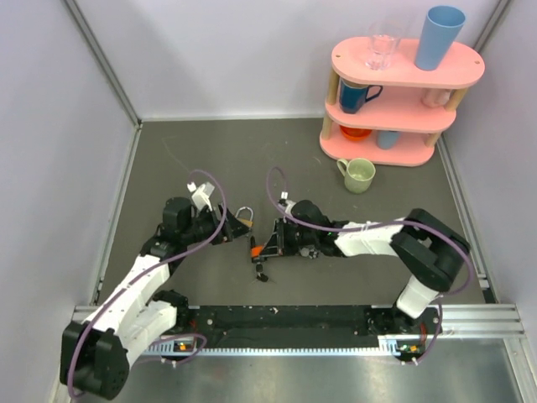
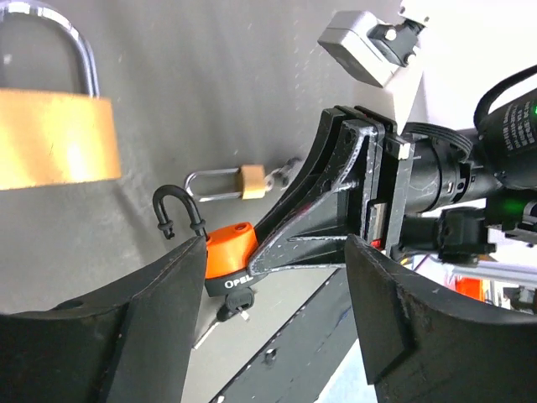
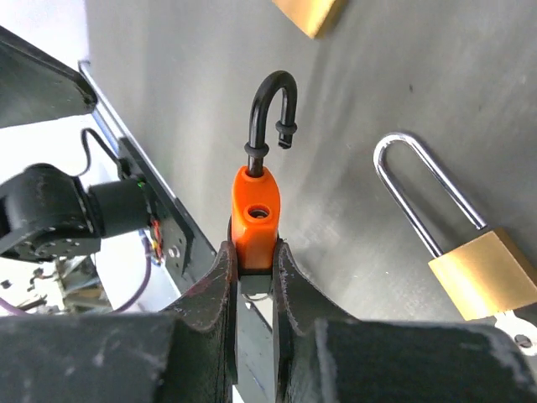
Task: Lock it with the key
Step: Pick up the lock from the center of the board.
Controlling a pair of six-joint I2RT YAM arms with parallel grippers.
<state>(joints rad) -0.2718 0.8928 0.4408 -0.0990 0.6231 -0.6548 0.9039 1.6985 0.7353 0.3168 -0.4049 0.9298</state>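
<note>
The orange-and-black padlock (image 3: 254, 214) is upright between my right gripper's (image 3: 253, 252) fingers, which are shut on its body. Its black shackle (image 3: 273, 109) is swung open, with one end free. In the left wrist view the padlock (image 2: 228, 260) has the small key (image 2: 237, 309) sticking out of its underside, showing a dark head and a bit of silver. My left gripper (image 2: 277, 252) is open just to the padlock's left, touching nothing. From above, the padlock (image 1: 254, 249) is mid-table between my left gripper (image 1: 225, 232) and my right gripper (image 1: 267, 248).
A large brass padlock (image 1: 244, 218) with a silver shackle lies just behind the grippers, and a tiny brass padlock (image 2: 252, 180) lies next to it. At the back right are a pink shelf (image 1: 403, 84) holding cups and a green mug (image 1: 359, 175). The arms' base rail (image 1: 294, 319) runs along the near edge.
</note>
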